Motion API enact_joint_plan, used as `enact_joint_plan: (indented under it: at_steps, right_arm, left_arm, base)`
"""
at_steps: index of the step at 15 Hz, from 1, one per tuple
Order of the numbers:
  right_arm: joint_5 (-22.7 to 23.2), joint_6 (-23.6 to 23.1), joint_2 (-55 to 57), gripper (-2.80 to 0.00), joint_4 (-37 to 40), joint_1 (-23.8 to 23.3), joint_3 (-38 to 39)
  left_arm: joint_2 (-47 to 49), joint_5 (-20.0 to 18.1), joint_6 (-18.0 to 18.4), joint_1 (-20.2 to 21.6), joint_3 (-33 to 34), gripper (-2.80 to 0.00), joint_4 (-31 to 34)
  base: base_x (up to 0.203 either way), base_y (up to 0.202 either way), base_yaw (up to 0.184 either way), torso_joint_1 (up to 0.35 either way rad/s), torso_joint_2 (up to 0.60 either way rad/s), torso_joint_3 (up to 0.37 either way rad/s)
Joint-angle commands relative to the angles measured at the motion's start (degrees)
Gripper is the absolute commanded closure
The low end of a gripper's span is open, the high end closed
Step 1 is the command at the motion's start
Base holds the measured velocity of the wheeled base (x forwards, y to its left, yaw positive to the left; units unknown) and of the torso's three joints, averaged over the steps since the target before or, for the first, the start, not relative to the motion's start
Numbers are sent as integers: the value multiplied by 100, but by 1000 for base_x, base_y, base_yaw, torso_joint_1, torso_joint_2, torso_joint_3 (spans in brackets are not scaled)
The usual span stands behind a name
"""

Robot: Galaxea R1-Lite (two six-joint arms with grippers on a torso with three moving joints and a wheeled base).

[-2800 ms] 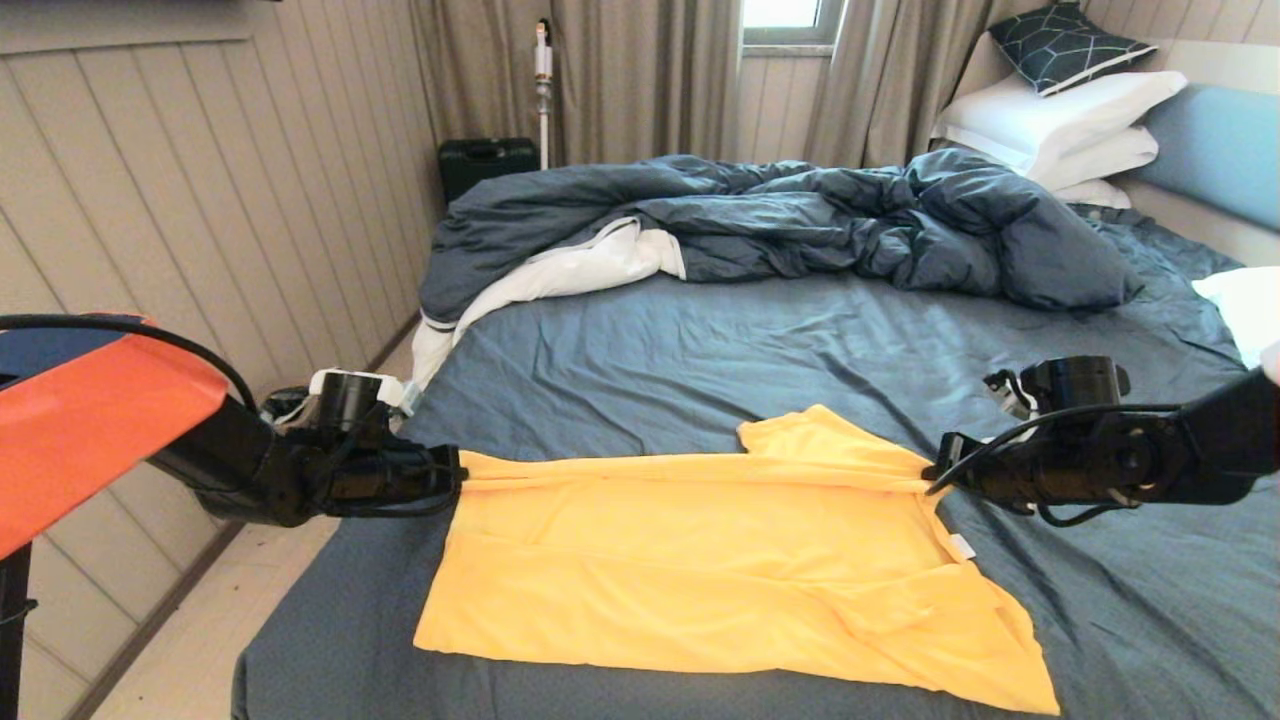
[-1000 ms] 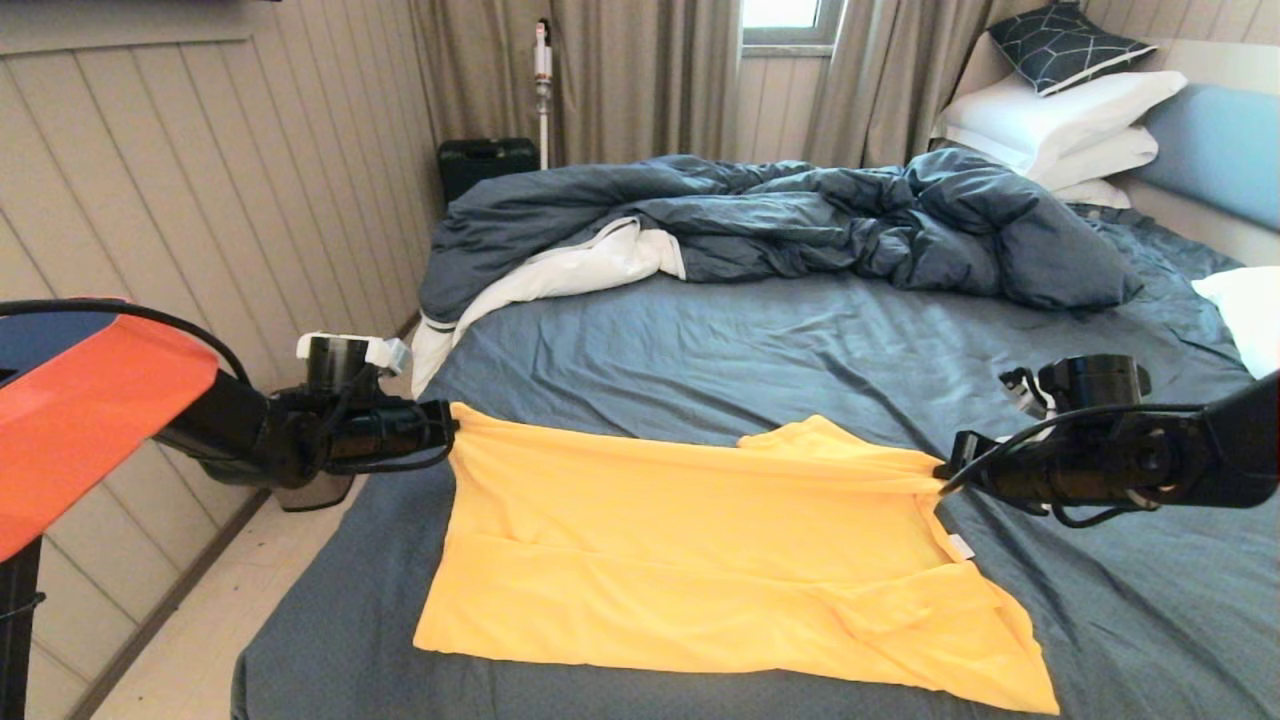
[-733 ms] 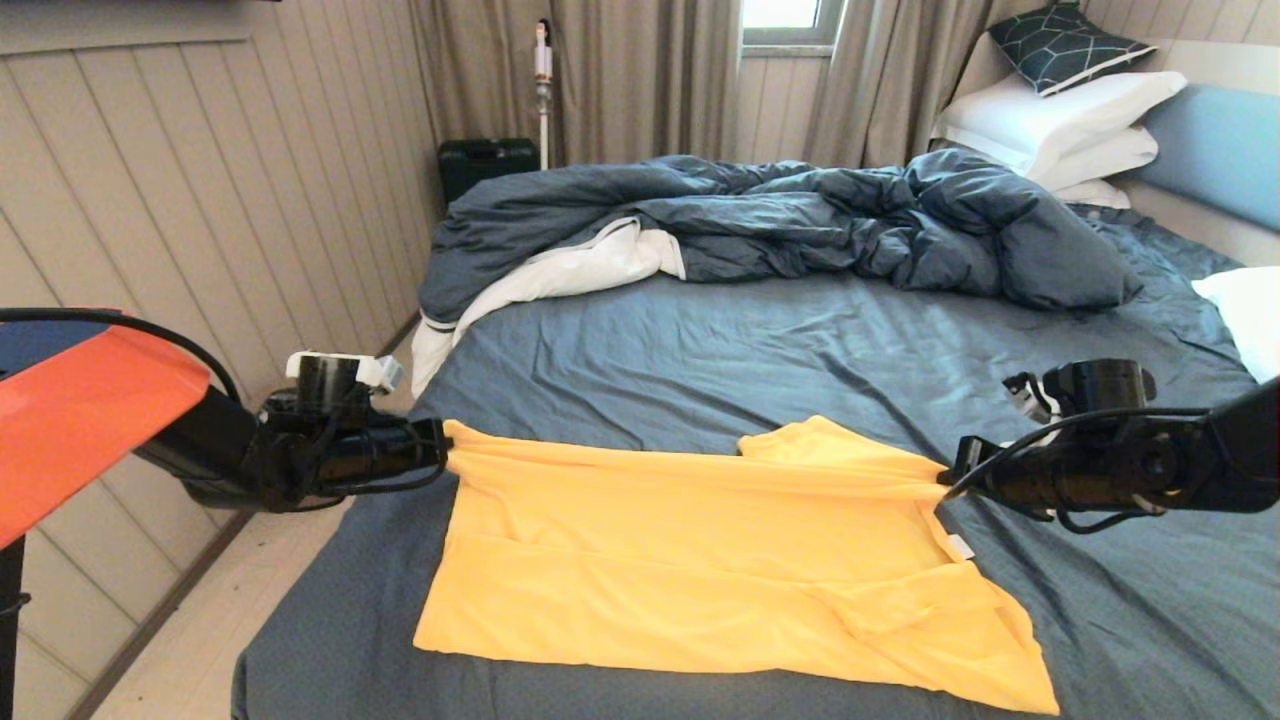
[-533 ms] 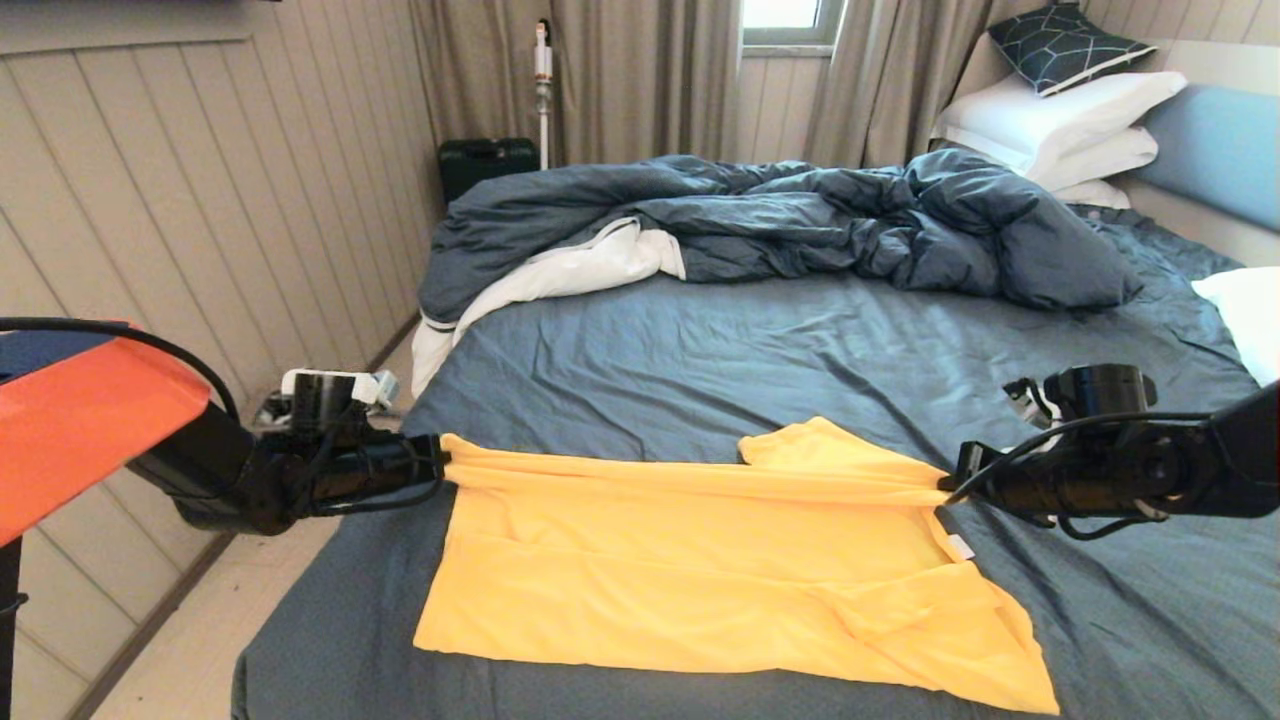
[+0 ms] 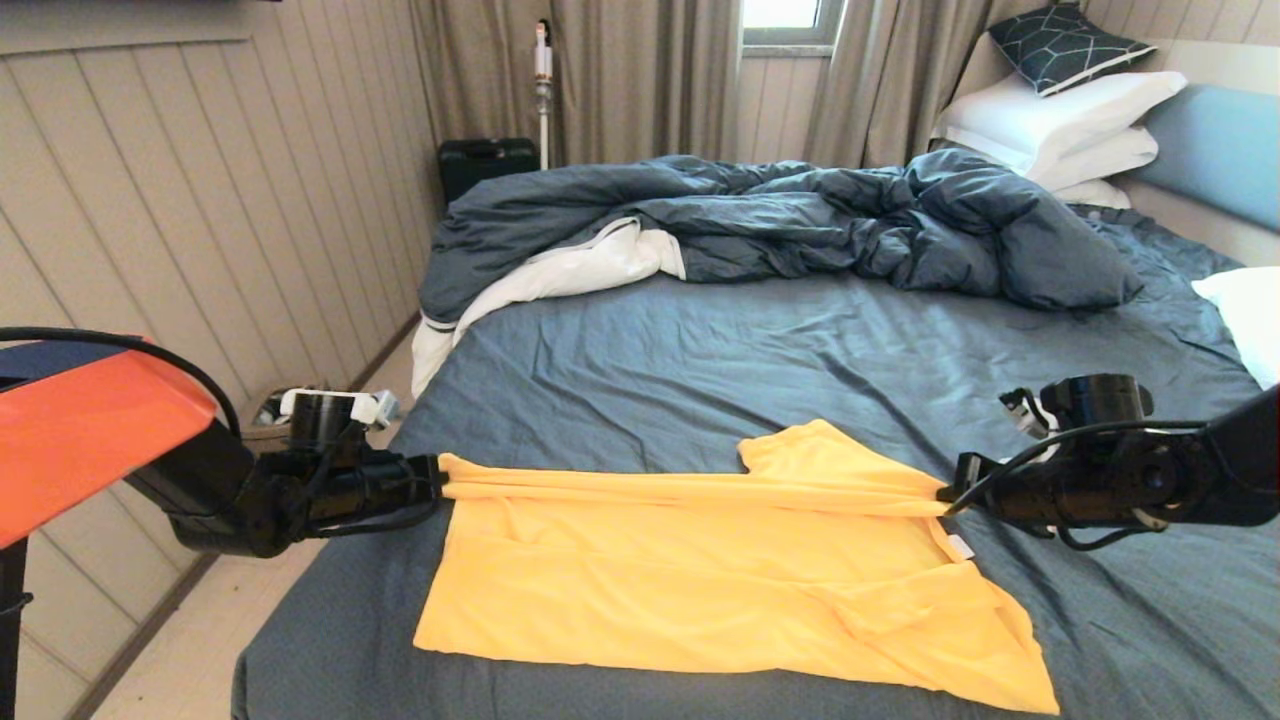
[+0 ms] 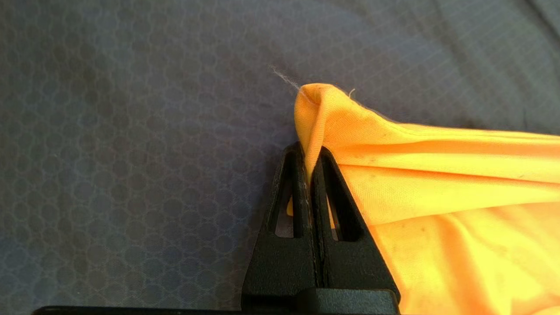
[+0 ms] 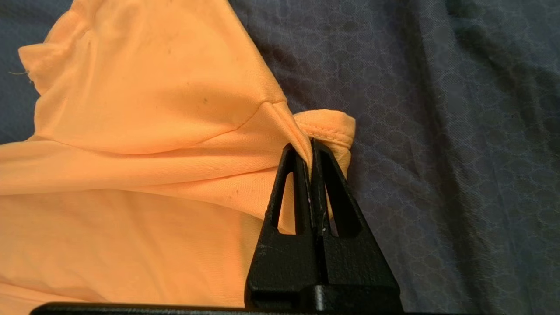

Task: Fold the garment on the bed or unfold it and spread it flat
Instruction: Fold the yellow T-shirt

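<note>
Head view: the plain bright yellow thin-fabric T-shirt (image 5: 720, 570) lies on the near part of the wide bed with its wrinkled dark blue-grey sheet (image 5: 760, 360), its far edge drawn into a taut ridge between the two arms.
Left gripper (image 5: 438, 487): at the shirt's far left corner, near the bed's left edge; in the left wrist view its black fingers (image 6: 302, 183) are pressed together on a pinched fold of yellow cloth (image 6: 437, 183).
Right gripper (image 5: 945, 492): at the shirt's far right end, beside the sleeve; in the right wrist view its tips (image 7: 311, 175) are clamped on the fabric (image 7: 131, 131) by a stitched hem.
Near edge of shirt: flat on the sheet, with creases toward the right corner.
Behind: a rumpled dark blue duvet (image 5: 800, 215) across the far side; white pillows (image 5: 1060, 120) and a dark patterned cushion (image 5: 1065, 45) by the light blue padded headboard (image 5: 1215, 150).
</note>
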Motion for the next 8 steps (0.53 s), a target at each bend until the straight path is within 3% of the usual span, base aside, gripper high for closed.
enact_joint_plan:
  at_steps: [1, 2, 8]
  right_arm:
    - [14, -39, 21, 0, -13, 6, 22]
    - [15, -55, 13, -280, -13, 6, 14]
    - [106, -4, -196, -280, 4, -55, -185]
  left_arm:
    - [90, -7, -8, -10, -1, -280, -32]
    - [82, -7, -6, -16, -2, -280, -46]
    - [-311, -7, -15, -13, 51, -280, -55]
  base:
    - [0, 0, 0, 0, 0, 0]
    - [0, 0, 0, 0, 0, 0]
    - [0, 0, 0, 0, 0, 0]
